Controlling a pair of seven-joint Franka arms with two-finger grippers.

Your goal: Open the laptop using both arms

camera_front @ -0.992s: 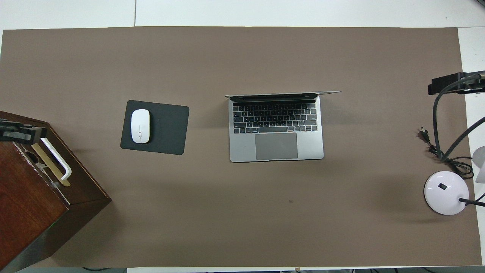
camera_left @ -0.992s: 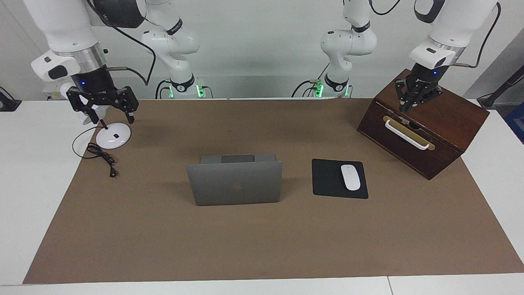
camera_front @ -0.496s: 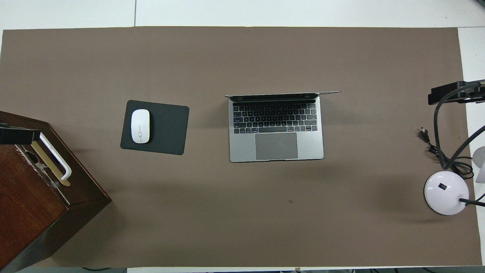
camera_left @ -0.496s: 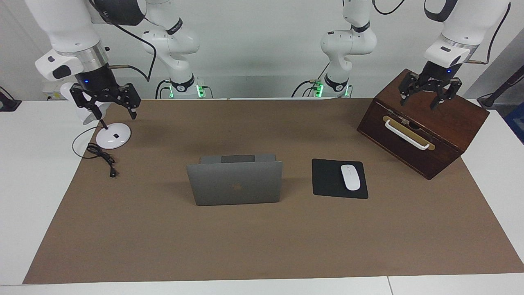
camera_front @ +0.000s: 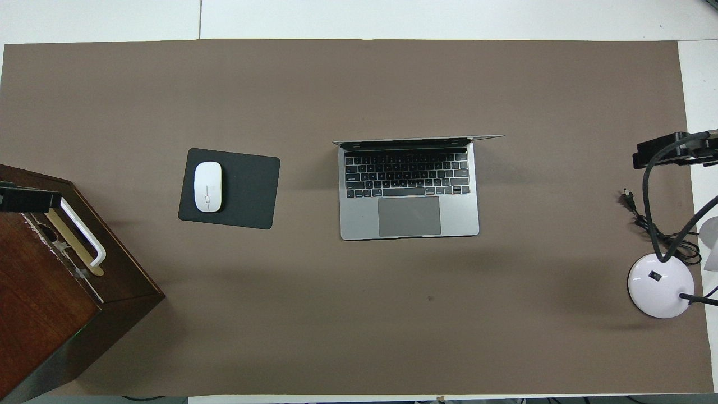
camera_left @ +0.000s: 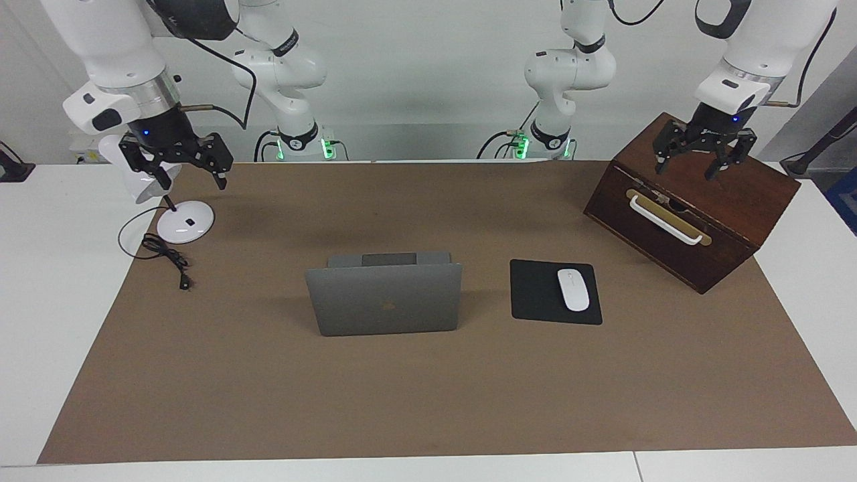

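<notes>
Laptop [camera_left: 384, 298] [camera_front: 409, 189]: thin silver-grey metal slab, matte, rounded corners, dark logo mid-lid. It sits mid-mat, already open, lid near upright; the keyboard and trackpad face the robots and the lid back faces away from them. Long axis runs between the two arms' ends of the table. In the overhead view the hinge edge is at 12 o'clock of the trackpad.

Mouse pad [camera_left: 539, 292] [camera_front: 241, 188]: flat black rectangle, at 9 o'clock of the laptop in the overhead view, well apart, w/ a glossy white oval mouse [camera_left: 573, 289] [camera_front: 207, 186] on it.

Wooden box [camera_left: 736, 201] [camera_front: 39, 303]: dark polished wood, white bar handle, at the left arm's end.

Desk lamp base [camera_left: 185, 221] [camera_front: 659, 285]: smooth white disc w/ black cord, at the right arm's end.

All on a brown matte mat [camera_left: 428, 388] [camera_front: 359, 84].

Left gripper [camera_left: 694, 161]: fingers spread apart, nothing held, over the box top. A sec ago it was pinched together and lower on the box; now wide and a bit higher.

Right gripper [camera_left: 192, 177]: spread wide, holding nothing, over the lamp base area; since then it has drifted slightly towards the robots' side. The laptop hasn't moved.
</notes>
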